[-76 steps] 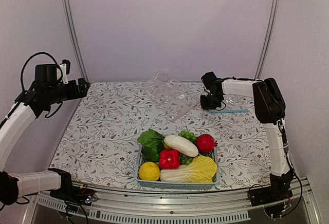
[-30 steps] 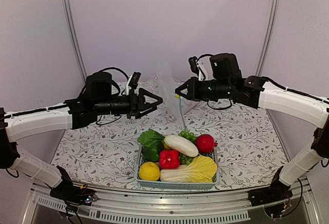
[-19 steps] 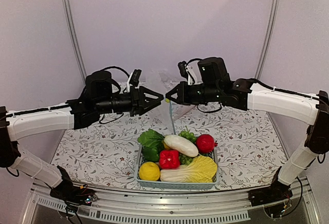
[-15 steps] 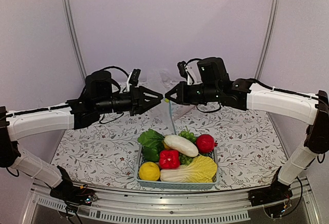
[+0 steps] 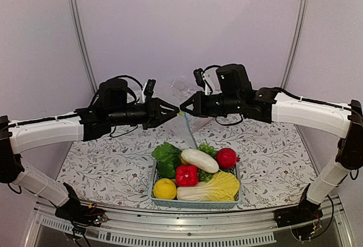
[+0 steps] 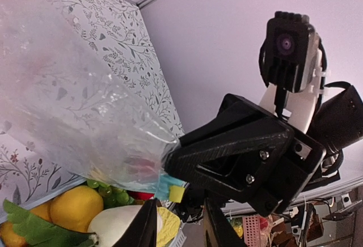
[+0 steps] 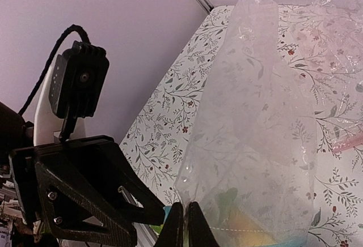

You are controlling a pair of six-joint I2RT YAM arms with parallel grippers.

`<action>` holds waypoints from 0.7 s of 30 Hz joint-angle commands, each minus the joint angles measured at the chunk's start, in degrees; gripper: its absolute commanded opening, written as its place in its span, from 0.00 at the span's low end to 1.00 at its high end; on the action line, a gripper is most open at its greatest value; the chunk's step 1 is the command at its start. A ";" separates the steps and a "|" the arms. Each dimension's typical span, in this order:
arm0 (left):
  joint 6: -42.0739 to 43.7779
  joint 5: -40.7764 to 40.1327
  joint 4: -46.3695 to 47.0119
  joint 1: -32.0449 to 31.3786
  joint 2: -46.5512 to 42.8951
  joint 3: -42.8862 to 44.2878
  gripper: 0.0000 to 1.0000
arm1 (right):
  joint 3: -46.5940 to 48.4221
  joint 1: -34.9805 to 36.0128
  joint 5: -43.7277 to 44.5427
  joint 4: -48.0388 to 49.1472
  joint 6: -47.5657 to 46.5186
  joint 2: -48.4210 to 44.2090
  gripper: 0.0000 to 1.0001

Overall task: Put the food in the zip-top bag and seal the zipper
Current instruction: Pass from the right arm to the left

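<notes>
Right wrist view: zip-top bag [image 7: 255,122] hangs in the air over the middle of the counter [image 5: 113,145], crinkled and collapsed, sides lying together. It is carried only at its mouth edge. The zipper [image 5: 190,129] droops from that hold as a slanting teal line toward the basket [image 5: 195,203]. Right pincer [image 7: 184,216] is pressed together on the bag's edge just above the strip, probably so the bag's own weight hangs it out below the mouth. Left pincer [image 6: 180,210] faces it nose to nose, tips just beside the held corner. Its jaws stand a little apart with nothing visibly between them, so no second hold is made yet. Judgement: it is placed there to take the yellow zipper slider and draw it along the strip to open the mouth. The food [image 5: 199,160] all lies in the basket at the middle of the counter's near edge, almost directly under the bag, and none is inside the bag. Colours seen through the plastic are the basket's contents behind it.
</notes>
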 commanded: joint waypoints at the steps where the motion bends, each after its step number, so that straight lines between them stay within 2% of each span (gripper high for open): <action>1: 1.59 -3.02 -4.17 0.01 -0.52 1.07 0.29 | 1.57 0.97 -0.61 0.57 -0.35 0.09 0.05; 11: 0.48 -1.77 -2.01 0.09 0.58 1.20 0.27 | 1.66 1.13 -1.27 0.49 -0.68 0.43 0.05; 21: -0.52 -0.85 -0.22 0.19 0.89 0.95 0.04 | 1.79 1.33 -1.20 0.11 -0.96 0.96 0.05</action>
